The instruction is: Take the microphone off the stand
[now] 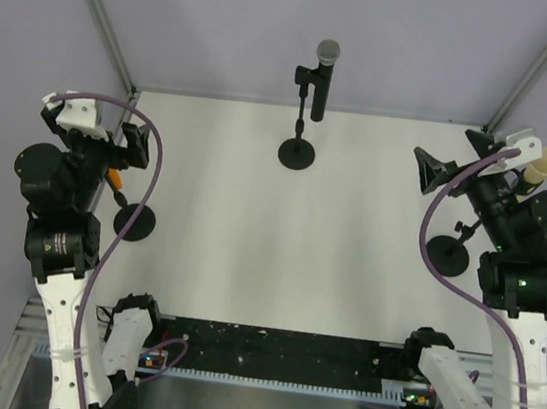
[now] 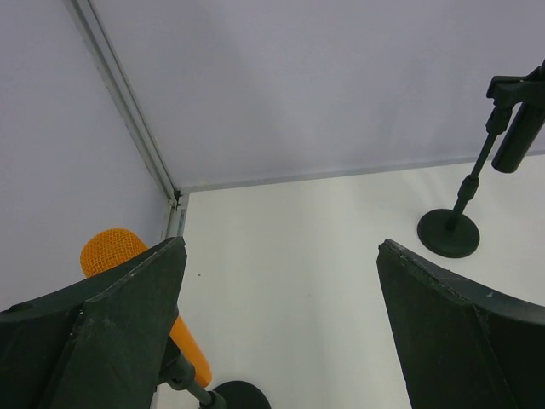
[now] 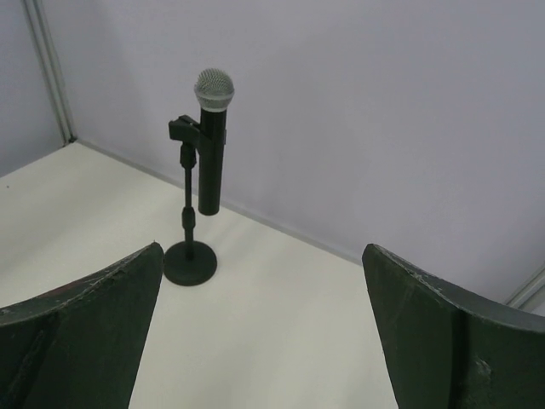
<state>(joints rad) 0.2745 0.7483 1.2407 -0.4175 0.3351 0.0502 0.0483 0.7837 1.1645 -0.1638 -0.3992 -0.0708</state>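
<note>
A black microphone (image 1: 322, 80) with a grey mesh head stands clipped in a black stand (image 1: 296, 153) at the table's far middle; it also shows in the right wrist view (image 3: 210, 145). An orange microphone (image 1: 113, 180) sits in a stand (image 1: 135, 220) at the left, under my left gripper (image 1: 96, 136); its head (image 2: 111, 250) shows beside the left finger. A beige microphone (image 1: 544, 165) sits by my right arm, above a third stand (image 1: 446, 252). My right gripper (image 1: 456, 156) is raised at the right. Both grippers are open and empty, well short of the black microphone.
Grey tent walls with metal corner poles (image 1: 102, 16) close in the white table (image 1: 277, 255) at the back and sides. The stand's round base (image 3: 190, 262) and the black microphone's lower end (image 2: 518, 136) show in the wrist views. Purple cables (image 1: 118, 235) loop beside both arms.
</note>
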